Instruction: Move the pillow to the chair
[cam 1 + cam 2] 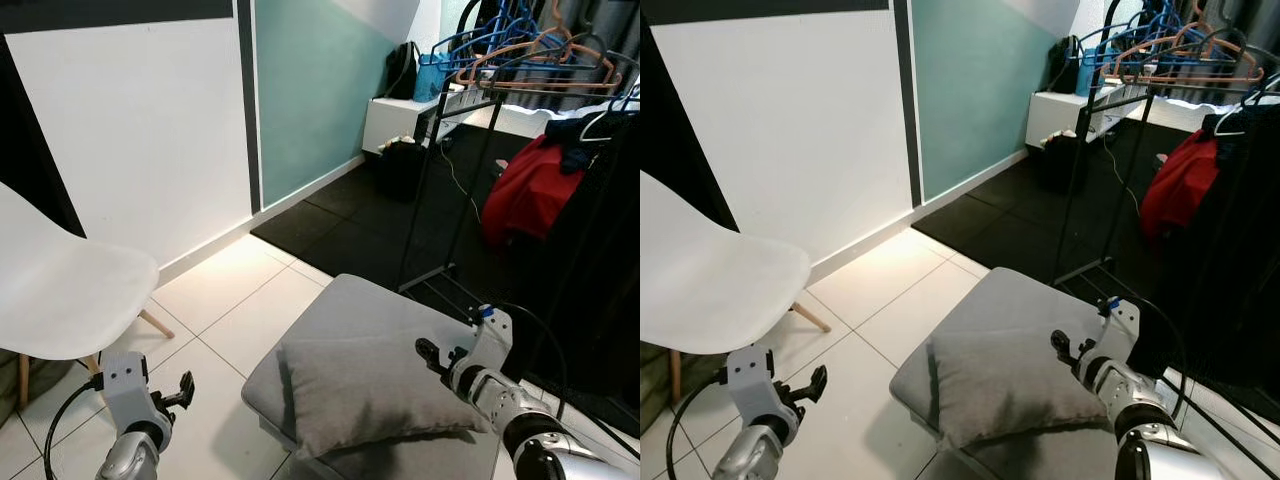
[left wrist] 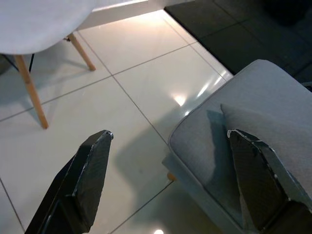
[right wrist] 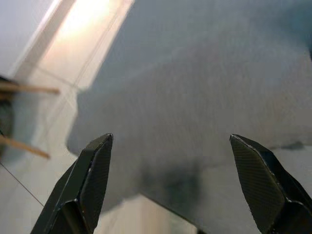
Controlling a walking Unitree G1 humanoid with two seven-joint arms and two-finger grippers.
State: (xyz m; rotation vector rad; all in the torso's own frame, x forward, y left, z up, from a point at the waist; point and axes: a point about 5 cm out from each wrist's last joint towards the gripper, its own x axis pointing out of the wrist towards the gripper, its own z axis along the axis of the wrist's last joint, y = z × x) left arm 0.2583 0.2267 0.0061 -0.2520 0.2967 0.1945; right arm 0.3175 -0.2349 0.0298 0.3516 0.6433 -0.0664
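The right tool (image 1: 432, 357) hangs over the near edge of the soft grey fabric pillow (image 1: 375, 385), its black fingers spread wide and gripping nothing; the left tool (image 1: 185, 390), likewise released, hovers over the glossy white floor tiles (image 1: 235, 305) beside it. From where I stand the job looks barely begun: the pillow lies plump and slightly creased on the rounded grey upholstered footstool (image 1: 370, 300), not yet grasped. The moulded white plastic chair with slim wooden legs (image 1: 60, 290) waits to the left, well apart, so lifting and carrying remain.
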